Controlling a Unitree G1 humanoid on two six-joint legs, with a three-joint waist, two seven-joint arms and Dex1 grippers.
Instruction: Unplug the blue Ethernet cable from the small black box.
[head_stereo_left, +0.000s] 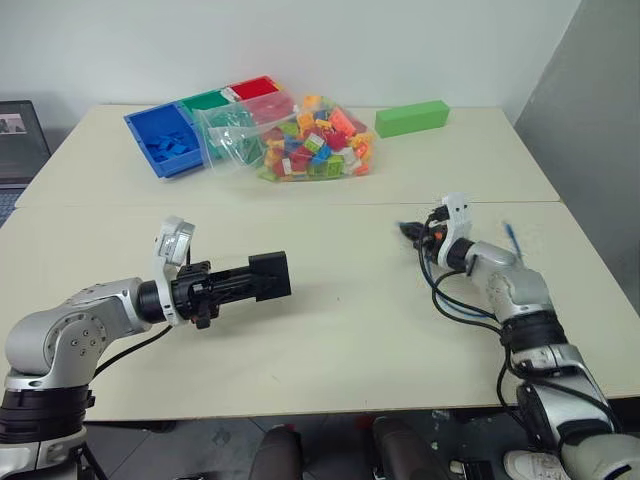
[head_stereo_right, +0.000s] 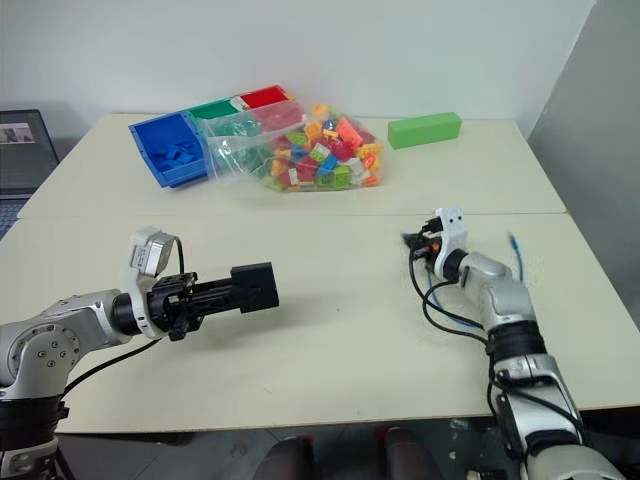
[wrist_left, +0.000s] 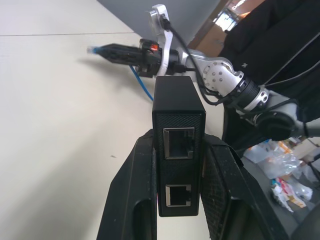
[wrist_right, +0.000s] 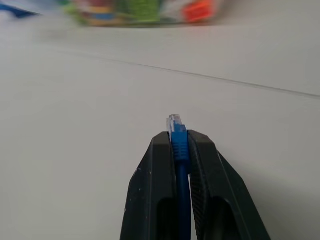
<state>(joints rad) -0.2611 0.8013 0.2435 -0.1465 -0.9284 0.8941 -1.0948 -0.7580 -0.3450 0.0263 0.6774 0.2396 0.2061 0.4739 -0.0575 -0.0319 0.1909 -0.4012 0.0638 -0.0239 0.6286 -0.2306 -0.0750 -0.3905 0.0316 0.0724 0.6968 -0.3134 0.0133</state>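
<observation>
On table (head_stereo_left: 330, 330): L tool (wrist_left: 177, 165) pinches 1 black box (wrist_left: 178, 120), R tool (wrist_right: 181, 137) 1 blue cable (wrist_right: 179, 145).

Right gripper (head_stereo_left: 412, 232) is showing smeared in the head views, fingers not resolving there; blue Ethernet cable (wrist_right: 178, 145) is running down between the finger pads and getting cut by the right wrist view's edge; bag of coloured bricks (wrist_right: 140, 11) is blurring and cropping there; laptop (head_stereo_left: 18, 150) is being cropped at the edge
</observation>
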